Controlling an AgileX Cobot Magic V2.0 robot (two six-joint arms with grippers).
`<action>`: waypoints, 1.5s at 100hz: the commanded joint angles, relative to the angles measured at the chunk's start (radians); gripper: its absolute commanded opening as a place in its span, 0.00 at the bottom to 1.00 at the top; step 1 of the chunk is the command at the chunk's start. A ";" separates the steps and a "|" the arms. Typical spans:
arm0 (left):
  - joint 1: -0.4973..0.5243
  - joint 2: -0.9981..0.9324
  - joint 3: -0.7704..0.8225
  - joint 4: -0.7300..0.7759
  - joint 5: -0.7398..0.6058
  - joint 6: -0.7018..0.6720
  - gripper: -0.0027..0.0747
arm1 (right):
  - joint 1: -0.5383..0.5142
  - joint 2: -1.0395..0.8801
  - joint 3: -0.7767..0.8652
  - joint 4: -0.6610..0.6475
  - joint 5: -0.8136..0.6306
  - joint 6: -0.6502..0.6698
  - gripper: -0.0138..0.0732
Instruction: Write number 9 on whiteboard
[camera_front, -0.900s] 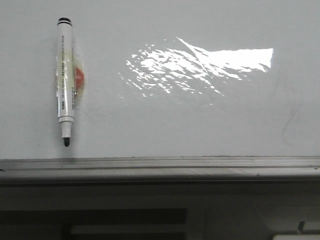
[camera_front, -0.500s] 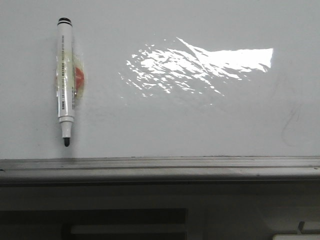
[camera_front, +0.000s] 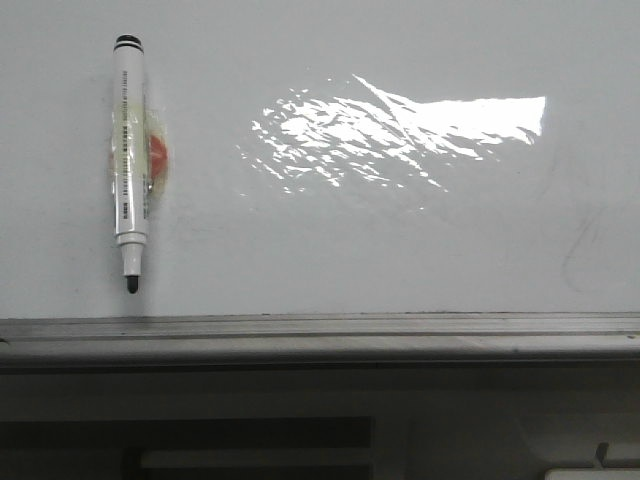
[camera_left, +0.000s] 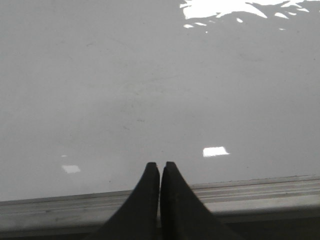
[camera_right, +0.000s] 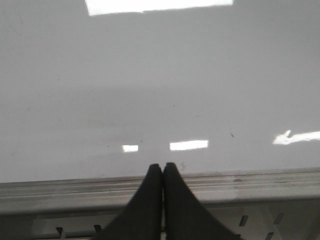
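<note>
Glossy and glare-streaked, the whiteboard (camera_front: 330, 240) stood ahead of both claws, a marker (camera_front: 130, 160) fixed upright at its left. Left gripper (camera_left: 160, 166) and right gripper (camera_right: 162, 166) were pinched closed, empty, by the rail (camera_front: 320, 330). Only a faint mark, perhaps a smudge, showed far right.

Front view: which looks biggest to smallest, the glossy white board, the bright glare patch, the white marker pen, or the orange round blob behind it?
1. Glossy white board
2. Bright glare patch
3. White marker pen
4. Orange round blob, mostly hidden behind the pen
</note>
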 joint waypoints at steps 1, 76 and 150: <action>0.001 -0.028 0.018 0.065 -0.079 -0.003 0.01 | -0.007 -0.015 0.027 -0.033 -0.016 -0.002 0.09; 0.001 -0.028 0.018 0.041 -0.337 -0.003 0.01 | -0.007 -0.015 0.027 0.038 -0.379 0.016 0.09; 0.001 0.095 -0.185 -0.191 -0.270 -0.010 0.01 | 0.071 0.109 -0.250 0.151 0.024 0.017 0.09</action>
